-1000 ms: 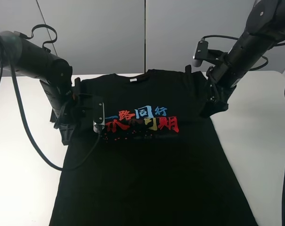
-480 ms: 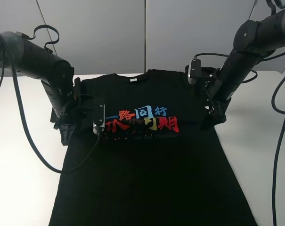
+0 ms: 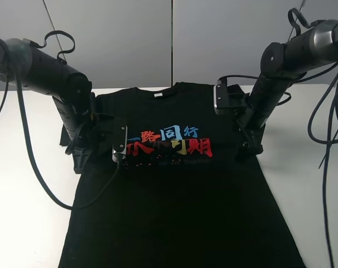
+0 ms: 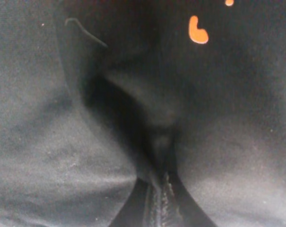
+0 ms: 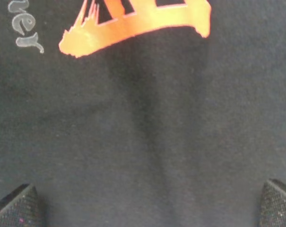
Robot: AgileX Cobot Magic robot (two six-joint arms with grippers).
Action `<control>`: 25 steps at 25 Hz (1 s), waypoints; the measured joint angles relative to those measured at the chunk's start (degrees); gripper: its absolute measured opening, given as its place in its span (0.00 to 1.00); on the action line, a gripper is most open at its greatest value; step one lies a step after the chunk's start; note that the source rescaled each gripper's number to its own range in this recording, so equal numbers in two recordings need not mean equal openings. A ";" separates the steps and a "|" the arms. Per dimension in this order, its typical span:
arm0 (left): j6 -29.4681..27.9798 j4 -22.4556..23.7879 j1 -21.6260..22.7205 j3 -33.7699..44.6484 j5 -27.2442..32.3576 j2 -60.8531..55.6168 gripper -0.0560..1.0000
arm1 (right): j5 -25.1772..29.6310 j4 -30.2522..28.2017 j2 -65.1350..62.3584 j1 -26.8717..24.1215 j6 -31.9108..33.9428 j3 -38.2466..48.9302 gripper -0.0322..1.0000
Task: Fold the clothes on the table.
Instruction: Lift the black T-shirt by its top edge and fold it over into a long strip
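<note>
Overhead, we see the black T-shirt [image 3: 180, 201] spread flat on the white desk [image 3: 23, 212], collar toward the far edge. Left wrist: our left claw [image 4: 158, 208] is clamped on a raised fold of it. Right wrist: our right claw [image 5: 145, 203] gapes, fingertips [image 5: 15, 205] wide apart over the cloth.

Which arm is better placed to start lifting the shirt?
Left. The left fingers are shut on a pinched ridge of the T-shirt; the right fingers are spread open over flat cloth.

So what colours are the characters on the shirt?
Blue, red and yellow, on the black T-shirt; clearest in the exterior high view.
</note>
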 joint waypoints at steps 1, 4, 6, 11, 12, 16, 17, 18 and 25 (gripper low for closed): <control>0.00 0.00 0.00 0.00 0.00 0.00 0.06 | -0.30 -0.30 0.00 0.00 0.00 0.00 1.00; 0.00 -0.10 0.00 0.00 0.00 0.00 0.06 | -0.40 -1.29 0.77 0.13 0.97 -0.09 1.00; 0.00 -0.10 0.00 0.00 0.00 0.00 0.06 | -0.16 -1.63 1.50 0.13 1.66 -0.12 1.00; 0.00 -0.10 0.00 0.00 0.00 0.00 0.06 | 0.17 -1.85 1.72 0.13 2.02 -0.43 0.92; 0.00 -0.10 0.00 0.00 0.00 0.00 0.06 | 0.17 -1.85 1.85 0.13 2.02 -0.50 0.90; 0.00 -0.22 0.00 0.00 0.00 0.00 0.06 | 0.30 -2.21 1.85 0.13 2.13 -0.57 0.70; 0.00 -0.22 0.00 0.00 0.00 0.00 0.06 | 0.30 -2.31 1.85 0.13 2.27 -0.57 0.64; 0.00 -0.22 0.00 0.00 0.00 0.00 0.06 | 0.43 -2.29 1.85 0.13 2.36 -0.57 0.57; 0.00 -0.44 0.00 0.00 -0.35 0.00 0.06 | 1.19 -2.10 1.85 0.13 2.62 -0.57 0.37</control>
